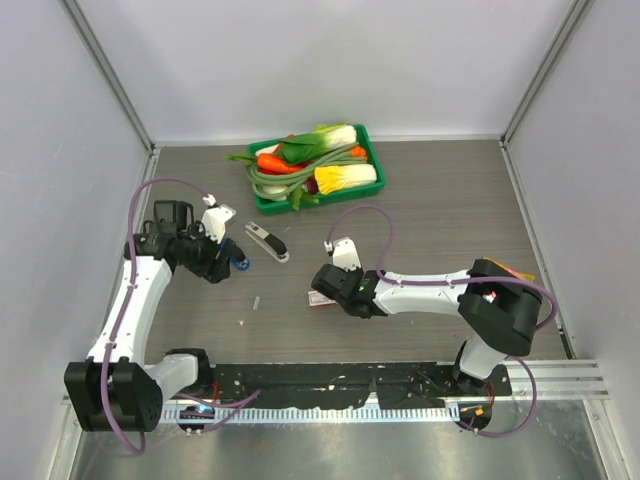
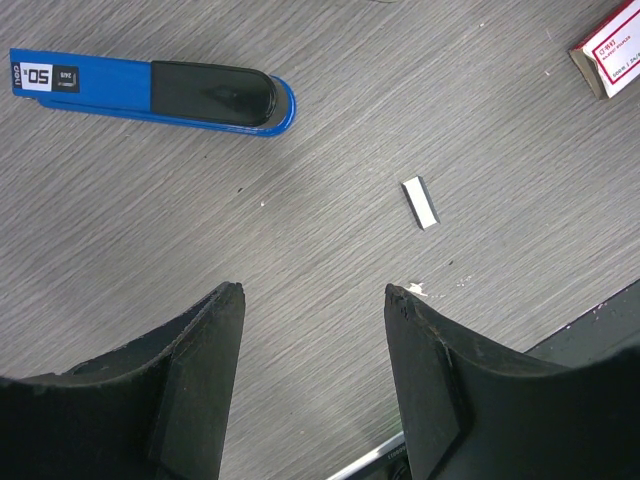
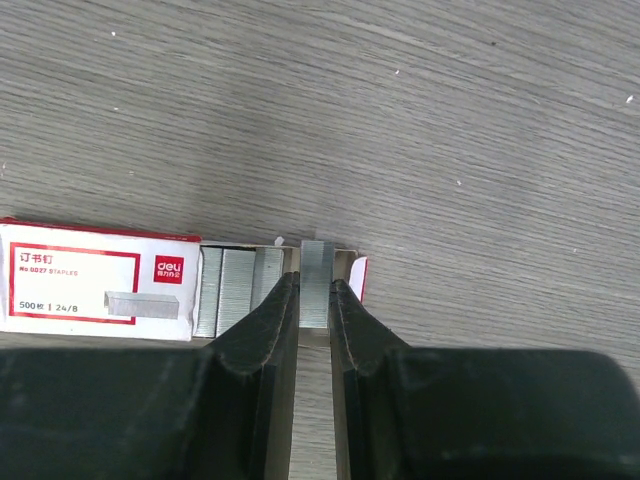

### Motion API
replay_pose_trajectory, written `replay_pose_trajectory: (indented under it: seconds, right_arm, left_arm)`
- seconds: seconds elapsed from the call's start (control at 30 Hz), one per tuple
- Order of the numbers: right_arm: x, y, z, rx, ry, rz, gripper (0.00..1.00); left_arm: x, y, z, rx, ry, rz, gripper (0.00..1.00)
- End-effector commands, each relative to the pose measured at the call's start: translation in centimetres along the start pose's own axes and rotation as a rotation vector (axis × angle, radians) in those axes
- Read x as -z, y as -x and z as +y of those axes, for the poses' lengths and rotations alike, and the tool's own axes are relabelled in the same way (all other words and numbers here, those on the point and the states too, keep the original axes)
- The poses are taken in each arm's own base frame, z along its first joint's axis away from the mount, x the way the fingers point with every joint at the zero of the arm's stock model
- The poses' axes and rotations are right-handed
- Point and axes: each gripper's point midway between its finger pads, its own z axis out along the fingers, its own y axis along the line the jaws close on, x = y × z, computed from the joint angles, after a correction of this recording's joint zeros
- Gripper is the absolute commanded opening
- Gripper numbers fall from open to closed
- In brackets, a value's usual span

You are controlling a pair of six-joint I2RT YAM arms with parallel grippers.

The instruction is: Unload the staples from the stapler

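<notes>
The right gripper [image 3: 313,288] is grasping a staple strip [image 3: 314,260], long axis crosswise to the staple box [image 3: 100,285], right over its open end; the left gripper [image 2: 315,292] is hanging released.

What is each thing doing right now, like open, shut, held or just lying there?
Blue-and-black stapler: looks closed, lying untouched.
Red-and-white cardboard staple box: slid open, strips inside.
Silvery staple strip: pinched by the right tool, over the open box.
Small loose silvery staple strip: lying by itself.
Left tool: open, empty.
</notes>
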Motion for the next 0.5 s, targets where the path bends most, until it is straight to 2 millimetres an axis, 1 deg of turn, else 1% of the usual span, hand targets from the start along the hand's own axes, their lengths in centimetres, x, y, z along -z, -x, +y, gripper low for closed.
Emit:
replay_pose_trajectory:
  seconds: [0.0,0.07,0.2,0.27,0.4,0.47]
  right_arm:
    - [-0.06,0.83,0.57,-0.049,0.015,-0.026,0.16]
    - [-0.07,0.72,0.55,-0.049,0.014,-0.023,0.17]
    - [-0.1,0.39,0.58,-0.051,0.019,-0.014,0.22]
    - [-0.03,0.28,0.56,-0.052,0.021,-0.009,0.24]
    - [0.22,0.45,0.46,-0.054,0.021,-0.009,0.3]
    - [0.39,0.58,0.36,-0.054,0.02,-0.01,0.31]
  left_arm:
    - [0.48,0.55,-0.23,-0.01,-0.006,-0.022,0.62]
    - [0.45,0.54,-0.22,-0.009,-0.007,-0.021,0.62]
    - [0.42,0.5,-0.25,-0.01,-0.01,-0.019,0.62]
    - [0.46,0.52,-0.26,-0.01,-0.01,-0.019,0.62]
    - [0.54,0.65,-0.24,-0.015,-0.009,-0.024,0.62]
    - [0.6,0.7,-0.28,-0.015,-0.01,-0.026,0.62]
